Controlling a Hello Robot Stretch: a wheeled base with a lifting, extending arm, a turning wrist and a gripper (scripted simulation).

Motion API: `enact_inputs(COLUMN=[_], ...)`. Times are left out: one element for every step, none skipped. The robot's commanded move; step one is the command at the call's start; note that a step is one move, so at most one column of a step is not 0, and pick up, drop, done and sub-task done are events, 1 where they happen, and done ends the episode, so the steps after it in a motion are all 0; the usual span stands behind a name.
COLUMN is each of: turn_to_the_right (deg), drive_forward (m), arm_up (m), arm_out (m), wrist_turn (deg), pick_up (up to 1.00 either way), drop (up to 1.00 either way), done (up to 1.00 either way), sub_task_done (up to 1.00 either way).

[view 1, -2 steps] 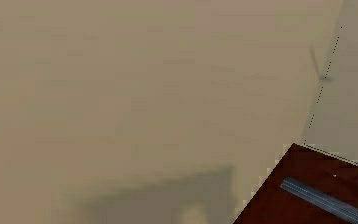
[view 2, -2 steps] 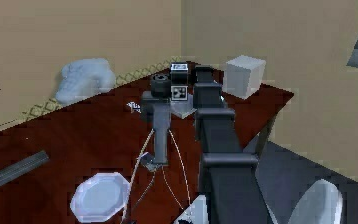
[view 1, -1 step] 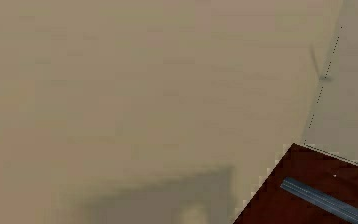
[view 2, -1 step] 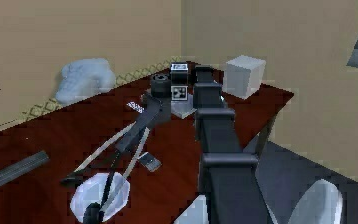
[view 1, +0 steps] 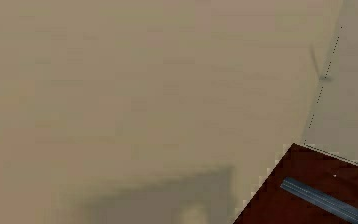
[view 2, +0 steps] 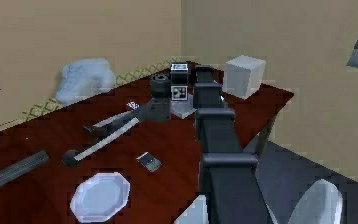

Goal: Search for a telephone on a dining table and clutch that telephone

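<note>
A dark red-brown dining table (view 2: pixel 47 140) stretches across the arm side view; its corner (view 1: pixel 317 185) also shows at the forward view's bottom right. The dark arm bar reaches over the table to two white marked squares, with the gripper (view 2: pixel 140 106) left of them above the tabletop. A small dark-and-white blob lies beyond the gripper's base, and the open fingers hold nothing. A small flat dark thing with a pale face (view 2: pixel 148 160), perhaps the telephone, lies on the table nearer the robot, left of the arm.
On the table are a white plate (view 2: pixel 99 195), a dark rod (view 2: pixel 17 170), a white box (view 2: pixel 242 75) and a crumpled pale cloth (view 2: pixel 85 78). White chair backs (view 2: pixel 322 200) stand at the near edge. Beige walls close in behind.
</note>
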Motion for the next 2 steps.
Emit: enact_inputs(turn_to_the_right=[0.0, 0.0], drive_forward=[0.0, 0.0], arm_up=[0.0, 0.0], arm_out=[0.0, 0.0], wrist_turn=[45.0, 21.0], pick_up=[0.0, 0.0], drop=[0.0, 0.0], done=[0.0, 0.0], sub_task_done=[0.0, 0.0])
